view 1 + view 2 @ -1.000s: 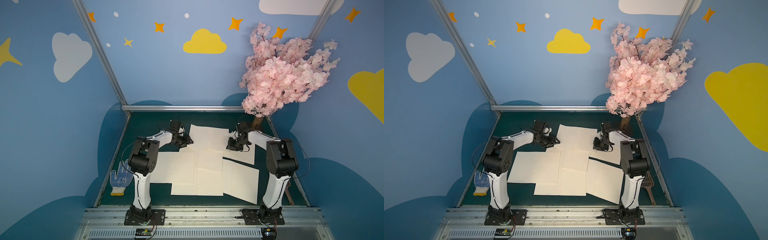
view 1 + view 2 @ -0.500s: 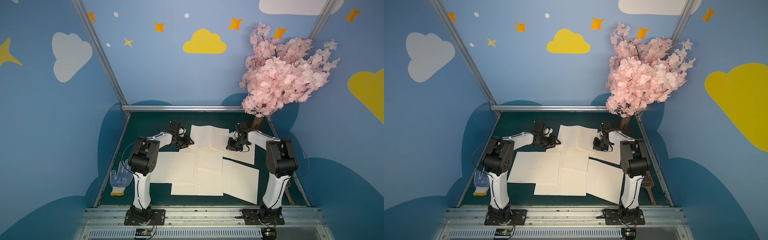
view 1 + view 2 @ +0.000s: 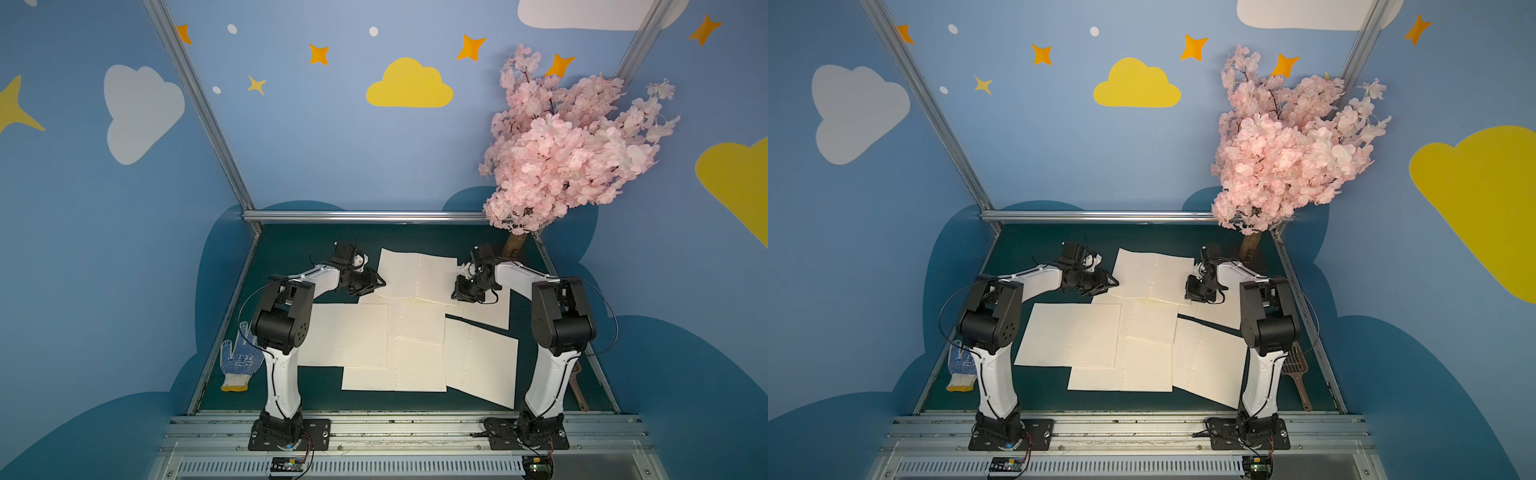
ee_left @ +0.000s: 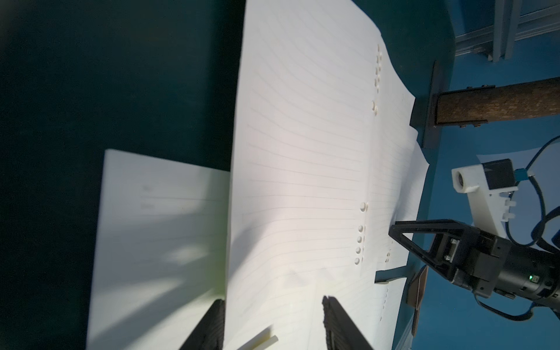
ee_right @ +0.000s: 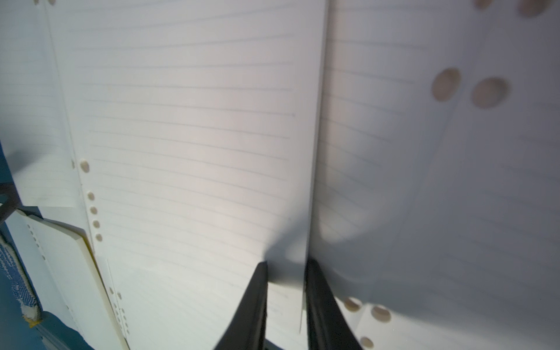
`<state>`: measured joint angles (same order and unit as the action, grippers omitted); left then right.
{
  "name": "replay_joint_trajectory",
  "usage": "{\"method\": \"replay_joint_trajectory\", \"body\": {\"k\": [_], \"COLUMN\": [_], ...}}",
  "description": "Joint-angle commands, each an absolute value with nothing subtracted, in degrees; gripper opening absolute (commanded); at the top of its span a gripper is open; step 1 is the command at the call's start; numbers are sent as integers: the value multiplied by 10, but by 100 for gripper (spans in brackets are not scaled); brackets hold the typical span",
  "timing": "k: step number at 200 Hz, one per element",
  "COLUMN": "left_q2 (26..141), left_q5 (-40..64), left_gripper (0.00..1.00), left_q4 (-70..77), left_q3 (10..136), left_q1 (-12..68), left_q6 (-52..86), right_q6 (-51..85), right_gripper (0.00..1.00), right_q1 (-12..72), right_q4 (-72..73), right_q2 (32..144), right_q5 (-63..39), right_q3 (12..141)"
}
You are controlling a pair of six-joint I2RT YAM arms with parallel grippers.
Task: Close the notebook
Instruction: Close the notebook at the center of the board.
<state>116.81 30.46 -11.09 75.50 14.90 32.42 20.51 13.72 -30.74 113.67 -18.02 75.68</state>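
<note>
Both top views show other open notebooks crowding the notebook [image 3: 417, 274] [image 3: 1154, 272].

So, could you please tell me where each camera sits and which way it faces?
Top views: high above the robot's base, looking down at the table; both arms, the far notebook, glove, tree.
Left wrist: on the left arm, facing along the notebook; left gripper, right gripper.
Right wrist: close above the pages; right gripper.
Shared: all show that notebook.
</note>
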Motion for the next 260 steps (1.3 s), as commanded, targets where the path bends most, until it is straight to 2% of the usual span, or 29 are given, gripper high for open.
{"method": "replay_joint_trajectory", "body": {"k": [1, 156, 260], "left_q2": [1151, 1154, 1168], "left_q5": [330, 333, 310], "left_gripper": [54, 49, 31], "left_q4": [-97, -96, -109], "left_q3": [750, 753, 784], "left_q1": [151, 150, 150], "left_q6": [324, 320, 312], "right_q6": [198, 198, 193], "right_gripper": [23, 22, 22], "right_q1": [145, 150, 151], "right_q4": [-316, -311, -309], "right_q2": [1148, 1146, 1136], "right_q5": [-194, -199, -198], "right_q3": [765, 758, 747]}}
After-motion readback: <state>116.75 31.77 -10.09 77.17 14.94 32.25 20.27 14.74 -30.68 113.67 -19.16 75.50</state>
